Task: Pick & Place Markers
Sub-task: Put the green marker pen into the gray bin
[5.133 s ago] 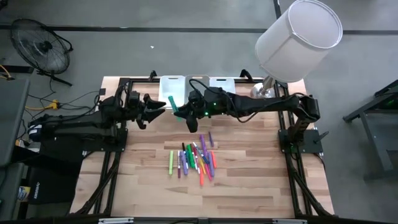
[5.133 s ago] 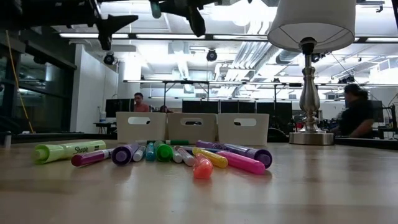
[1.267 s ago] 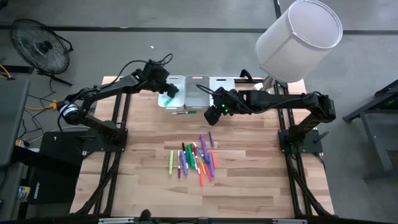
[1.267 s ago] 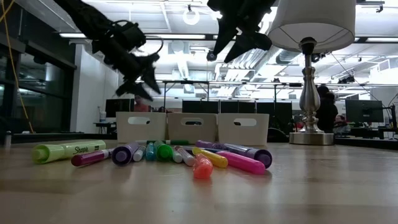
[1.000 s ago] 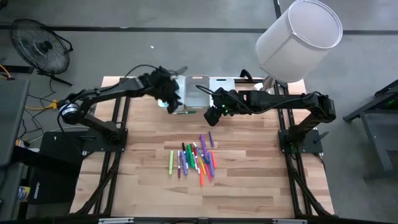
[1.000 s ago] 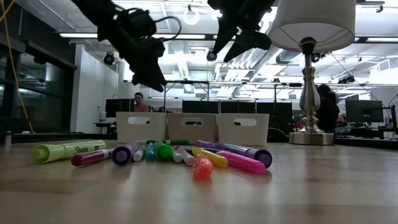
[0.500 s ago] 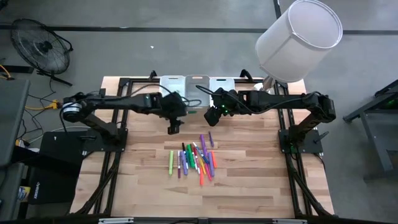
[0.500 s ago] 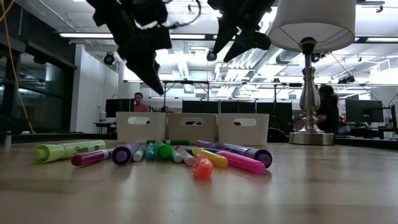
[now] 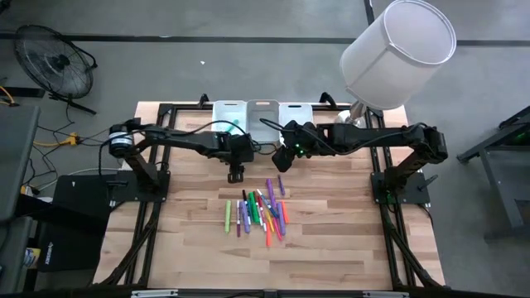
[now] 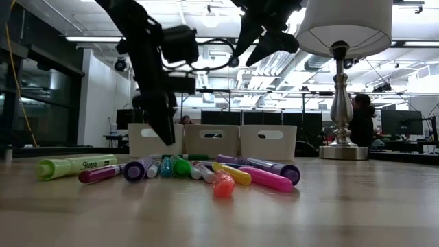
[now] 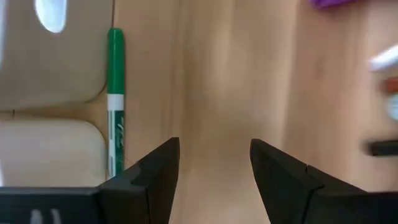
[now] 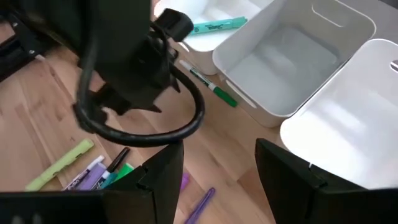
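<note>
Left gripper: fingers apart, empty, just bin-side of the markers.
Right gripper: open, empty, above the pile's far edge.
Markers: mid-table cluster; green marker lies against the bins.

You're looking at two dark, near-black jointed arms, matte throughout. Left arm: slim links, a pale ring at the shoulder joint, thin black cable running along it. A thick black cable loops off its blocky wrist housing. Left end effector: two black wedge-shaped fingers with angular, faceted edges. Right end effector: same black tapered fingers. Right arm shows a small green light near the wrist.
</note>
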Controlling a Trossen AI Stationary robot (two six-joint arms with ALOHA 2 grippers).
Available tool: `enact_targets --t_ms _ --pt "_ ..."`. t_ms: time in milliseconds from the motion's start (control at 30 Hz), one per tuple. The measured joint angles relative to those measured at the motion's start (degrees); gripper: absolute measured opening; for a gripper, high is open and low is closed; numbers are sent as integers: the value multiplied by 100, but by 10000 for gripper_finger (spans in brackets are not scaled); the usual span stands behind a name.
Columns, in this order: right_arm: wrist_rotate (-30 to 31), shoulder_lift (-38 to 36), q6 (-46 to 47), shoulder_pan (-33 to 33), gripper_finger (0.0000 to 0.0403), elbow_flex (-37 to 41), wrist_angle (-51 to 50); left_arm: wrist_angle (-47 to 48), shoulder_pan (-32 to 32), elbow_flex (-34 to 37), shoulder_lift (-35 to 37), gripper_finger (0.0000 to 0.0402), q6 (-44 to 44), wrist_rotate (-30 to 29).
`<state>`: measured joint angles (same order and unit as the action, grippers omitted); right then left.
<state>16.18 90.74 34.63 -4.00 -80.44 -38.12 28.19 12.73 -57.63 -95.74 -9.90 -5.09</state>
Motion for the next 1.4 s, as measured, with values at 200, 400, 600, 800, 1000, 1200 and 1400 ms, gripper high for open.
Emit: enact_targets --t_ms 200,400,600,800,1000,1200,1400 --pt "57 0 3 69 188 0 4 -150 0 0 -203 178 -20 -643" --pt "59 -2 46 69 188 0 19 -371 0 0 -192 100 -63 -1281" --pt "56 -2 120 69 188 0 18 -530 0 0 -192 8 -235 -1420" --pt "42 -2 138 69 188 0 29 -753 0 4 -192 7 -375 -1525" --pt "51 -2 113 69 188 -2 48 -916 -14 4 -192 1 -790 -1952" --pt "67 -35 140 75 188 -2 19 -985 -13 1 -306 1 -789 -2443" --pt "266 -517 349 245 188 -3 -55 -953 -289 -4 -440 0 -651 -2590"
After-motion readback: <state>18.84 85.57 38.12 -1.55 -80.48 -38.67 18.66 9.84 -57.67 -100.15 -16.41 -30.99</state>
